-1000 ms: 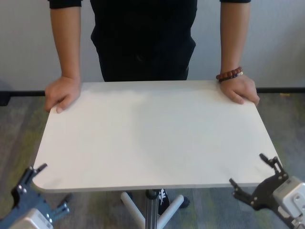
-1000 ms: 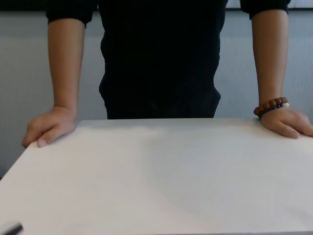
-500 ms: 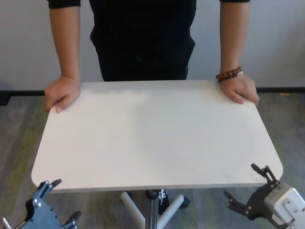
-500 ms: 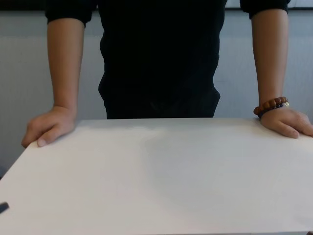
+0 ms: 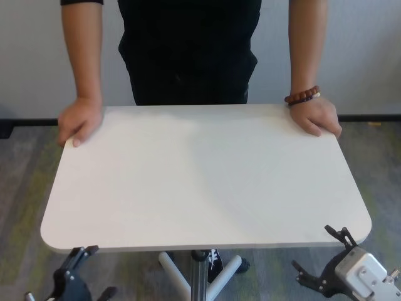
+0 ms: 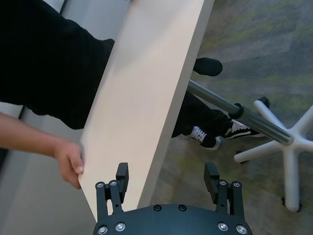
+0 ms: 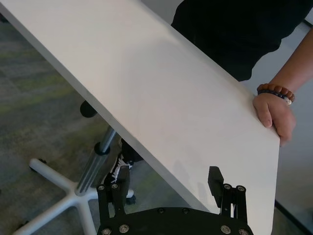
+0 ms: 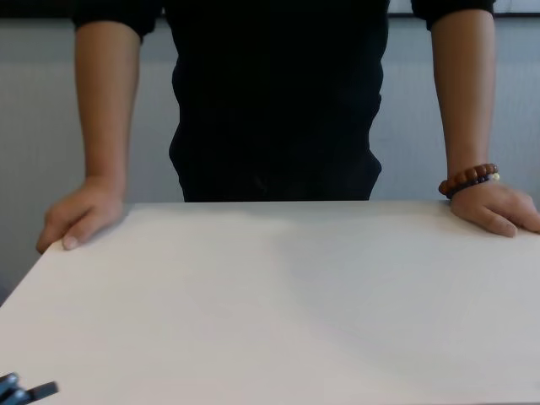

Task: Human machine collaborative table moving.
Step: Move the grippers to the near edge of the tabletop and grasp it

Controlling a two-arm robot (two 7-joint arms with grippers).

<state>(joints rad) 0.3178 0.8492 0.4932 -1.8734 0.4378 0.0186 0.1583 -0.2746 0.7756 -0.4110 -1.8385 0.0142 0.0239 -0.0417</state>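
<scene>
The white table (image 5: 200, 182) stands in front of me on its metal post. The human (image 5: 188, 50), in a black top, stands at the far side with one hand (image 5: 80, 120) on each far corner; the right-side hand (image 5: 316, 118) wears a beaded bracelet. My left gripper (image 5: 99, 271) hangs open just below and short of the table's near left corner, holding nothing. My right gripper (image 5: 312, 248) is open too, beside the near right corner. In the wrist views, the left gripper (image 6: 167, 171) and right gripper (image 7: 164, 183) each point at the table's near edge (image 7: 146, 147).
Under the tabletop are the centre post and white star base (image 5: 197, 276), with the person's black-and-white shoe (image 5: 215, 260) beside it. Grey-green carpet surrounds the table. A pale wall runs behind the person.
Both grippers have drawn back toward me from the table's near corners, staying open. The tabletop and the person's hands have hardly moved.
</scene>
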